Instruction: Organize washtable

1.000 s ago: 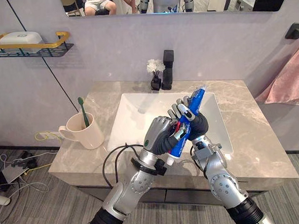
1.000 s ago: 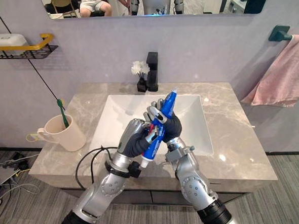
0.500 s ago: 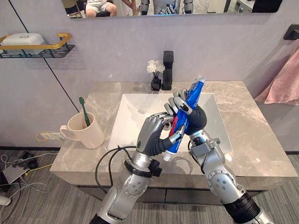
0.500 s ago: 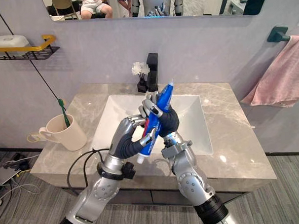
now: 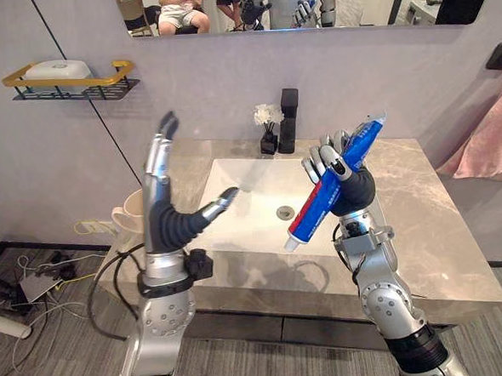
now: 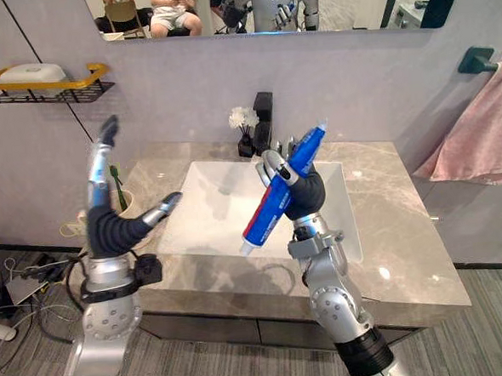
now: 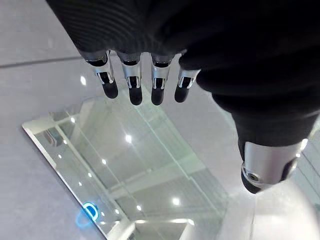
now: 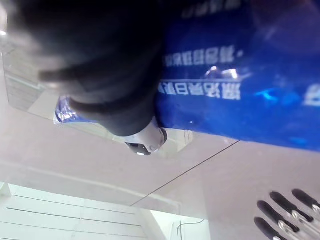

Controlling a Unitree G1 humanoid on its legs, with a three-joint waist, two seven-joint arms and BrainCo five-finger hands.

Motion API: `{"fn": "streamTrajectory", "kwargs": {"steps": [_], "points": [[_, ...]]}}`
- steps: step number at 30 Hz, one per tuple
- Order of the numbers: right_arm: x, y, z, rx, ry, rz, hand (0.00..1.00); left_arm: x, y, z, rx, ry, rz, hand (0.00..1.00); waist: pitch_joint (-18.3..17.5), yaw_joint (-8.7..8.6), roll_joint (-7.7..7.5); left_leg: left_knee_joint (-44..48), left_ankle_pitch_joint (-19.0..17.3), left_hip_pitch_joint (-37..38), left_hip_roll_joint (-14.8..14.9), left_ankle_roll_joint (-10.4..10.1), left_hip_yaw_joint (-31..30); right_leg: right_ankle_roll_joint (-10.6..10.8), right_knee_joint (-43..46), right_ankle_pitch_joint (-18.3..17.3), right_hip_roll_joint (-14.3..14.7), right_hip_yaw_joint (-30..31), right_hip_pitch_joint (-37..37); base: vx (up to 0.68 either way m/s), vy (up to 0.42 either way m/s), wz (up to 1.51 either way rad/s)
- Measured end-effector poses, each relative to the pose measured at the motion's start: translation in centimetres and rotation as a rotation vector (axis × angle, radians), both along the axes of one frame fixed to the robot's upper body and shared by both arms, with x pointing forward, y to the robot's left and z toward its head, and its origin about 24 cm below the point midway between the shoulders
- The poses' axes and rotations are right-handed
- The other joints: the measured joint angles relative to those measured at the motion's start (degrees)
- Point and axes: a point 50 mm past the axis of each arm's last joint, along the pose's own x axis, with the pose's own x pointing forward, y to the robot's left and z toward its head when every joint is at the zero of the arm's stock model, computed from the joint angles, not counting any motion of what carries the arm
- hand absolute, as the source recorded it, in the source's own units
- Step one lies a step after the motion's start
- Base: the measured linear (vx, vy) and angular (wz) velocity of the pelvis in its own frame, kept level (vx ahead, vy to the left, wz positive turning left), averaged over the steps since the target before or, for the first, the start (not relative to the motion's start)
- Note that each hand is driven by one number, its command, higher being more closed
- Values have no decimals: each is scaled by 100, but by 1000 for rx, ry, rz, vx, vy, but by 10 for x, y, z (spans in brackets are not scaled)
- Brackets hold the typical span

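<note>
Blue toothpaste tube (image 5: 312, 211) slanted above the sink (image 5: 243, 197), clamped in the curled fingers of the right hand (image 5: 355, 192). Left hand (image 5: 163, 217) raised by the cup (image 5: 130, 211), fingers straight and spread, empty. Probably best to carry across, lower cap-end first beside the toothbrush (image 6: 116, 181), and let go only once seated. One tube, one cup, one toothbrush, one tap (image 5: 289, 119), one towel (image 5: 487, 148).
</note>
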Motion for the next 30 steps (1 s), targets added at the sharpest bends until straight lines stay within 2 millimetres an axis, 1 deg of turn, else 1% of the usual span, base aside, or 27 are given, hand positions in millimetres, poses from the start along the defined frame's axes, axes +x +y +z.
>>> {"fn": "streamTrajectory", "kwargs": {"steps": [2,3,4,5,6,7,8,9,11,12,13,14,15,17,18,20,22,24,25,28,30], "points": [[-1,-8,0,3,-2,-35,100,-2,19,-11,-60,48,89,0,0,63,0,-12,0,1,0,0,0,0,-9,0,0,-2,1,0,0,0],[-1,-12,-1,1,1,-56,100,-2,33,-22,-122,92,143,0,0,114,0,-21,1,1,-1,-1,-4,0,-15,0,0,-9,3,0,0,0],[-1,-13,-1,1,2,-60,100,-3,39,-28,-157,114,169,0,0,117,0,-29,3,1,-1,-4,-9,0,-19,0,0,-15,5,-9,-14,4],[-1,-13,-1,3,4,-62,100,-8,52,-42,-225,160,231,0,-1,121,0,-54,11,5,-3,-7,-17,0,-25,0,0,-25,6,-7,-11,3],[-1,-14,-1,4,5,-65,100,-11,58,-49,-259,184,262,0,-2,124,-2,-76,20,10,-4,-9,-19,0,-29,0,0,-28,5,-7,-15,4],[-1,-16,-3,9,12,-76,100,-15,66,-63,-311,231,309,0,-2,145,-6,-105,29,10,-7,-10,-27,0,-34,0,1,-37,-2,0,0,0],[-2,-20,-6,11,26,-94,100,-20,72,-77,-362,285,349,0,-4,238,-11,-115,30,10,-8,-11,-26,0,-43,0,1,-38,-3,0,0,0],[-3,-21,-6,11,29,-97,100,-21,73,-80,-371,296,355,0,-4,243,-11,-117,30,10,-8,-11,-27,0,-46,0,1,-39,-3,0,0,0],[-3,-22,-8,15,37,-101,100,-28,81,-103,-448,378,404,0,-3,258,-10,-136,30,8,-12,-12,-35,1,-66,-1,0,-51,1,0,0,0],[-3,-22,-8,17,37,-102,100,-30,83,-109,-478,395,415,0,-4,258,-10,-138,30,8,-12,-12,-39,1,-69,-1,0,-56,3,0,0,0],[-3,-22,-8,17,37,-102,100,-33,86,-122,-543,429,429,0,-4,256,-15,-144,30,7,-12,-12,-46,2,-73,-2,0,-63,5,0,0,0],[-3,-22,-8,18,37,-104,100,-36,87,-133,-581,467,440,0,-3,256,-17,-149,30,6,-14,-12,-48,2,-73,-2,-1,-68,5,0,0,0],[-3,-23,-8,19,37,-106,100,-37,87,-139,-594,492,445,0,-3,256,-17,-151,30,5,-15,-12,-50,3,-73,-2,-2,-72,4,0,0,0],[-3,-23,-8,26,37,-112,100,-44,88,-166,-678,584,472,0,-2,253,-25,-163,30,5,-17,-12,-55,5,-75,-5,-3,-83,1,0,0,0],[-3,-23,-8,26,39,-112,100,-47,87,-173,-702,610,479,0,-2,250,-29,-165,30,4,-17,-12,-57,7,-76,-6,-3,-90,1,0,0,0],[-5,-24,-12,26,55,-116,100,-57,81,-202,-812,716,487,0,1,247,-48,-172,30,-1,-18,-12,-74,13,-76,-11,-3,-128,2,-15,-17,4],[-6,-24,-15,28,66,-117,100,-65,75,-221,-885,789,486,0,6,244,-61,-174,30,-7,-18,-12,-90,15,-76,-12,-3,-164,4,-13,-15,4],[-6,-24,-16,35,72,-118,100,-79,67,-246,-964,900,495,0,8,244,-85,-176,30,-8,-18,-12,-102,18,-80,-15,-3,-179,9,-14,-13,3],[-6,-24,-16,34,72,-118,100,-85,63,-255,-992,951,492,0,15,245,-108,-176,30,-7,-18,-12,-108,19,-81,-16,-3,-186,15,0,0,0],[-7,-22,-17,35,72,-112,100,-95,54,-271,-1022,1045,482,0,42,249,-175,-172,31,-6,-21,-12,-123,22,-81,-19,-7,-201,28,-19,-9,2],[-7,-19,-17,35,73,-98,100,-101,50,-278,-1036,1092,479,0,35,245,-194,-172,30,-4,-27,-12,-125,29,-81,-24,-14,-203,31,-16,-6,1]]}}
